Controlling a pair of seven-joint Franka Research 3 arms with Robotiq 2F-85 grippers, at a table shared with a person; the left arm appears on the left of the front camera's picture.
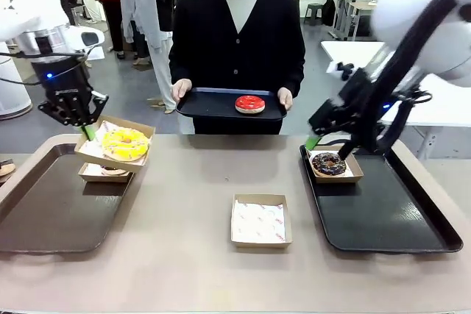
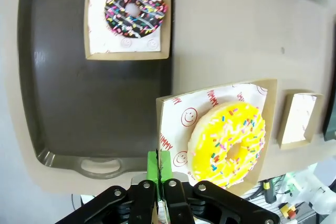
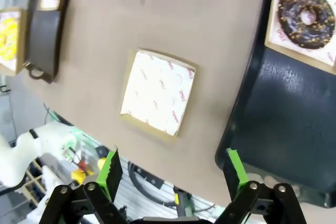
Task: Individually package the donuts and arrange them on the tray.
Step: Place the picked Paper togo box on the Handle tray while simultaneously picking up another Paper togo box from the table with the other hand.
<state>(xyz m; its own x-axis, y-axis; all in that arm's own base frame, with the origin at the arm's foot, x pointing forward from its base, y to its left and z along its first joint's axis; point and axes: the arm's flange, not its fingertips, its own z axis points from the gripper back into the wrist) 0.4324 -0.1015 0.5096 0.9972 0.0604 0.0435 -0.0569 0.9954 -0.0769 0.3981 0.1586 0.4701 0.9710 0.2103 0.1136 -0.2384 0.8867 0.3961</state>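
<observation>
Holding the yellow donut point(image 1: 125, 143) box point(image 2: 269, 90) at 9 o'clock, the left gripper point(image 2: 159, 169) is clamped on its edge. The right gripper point(image 3: 170, 166) is spread wide. Sprinkled donut point(image 2: 135, 8) and chocolate donut point(image 1: 328, 163) are boxed. Red donut point(image 1: 249, 104) at 12 o'clock is left unboxed.

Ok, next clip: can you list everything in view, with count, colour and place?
yellow donut: one, in the lifted box above the left tray
sprinkled chocolate donut: one, boxed, on the left tray
dark chocolate donut: one, boxed, on the right tray's far corner
red donut: one, unboxed, on the held tray
empty box: one, brown with a white liner, mid-table
left tray: one, dark, on the table
right tray: one, dark, on the table
held tray: one, dark, at the far side
table: one, tan
person's hands: two, on the held tray's ends
left claw: shut on the lifted box's edge
right claw: open, near the dark chocolate donut
</observation>
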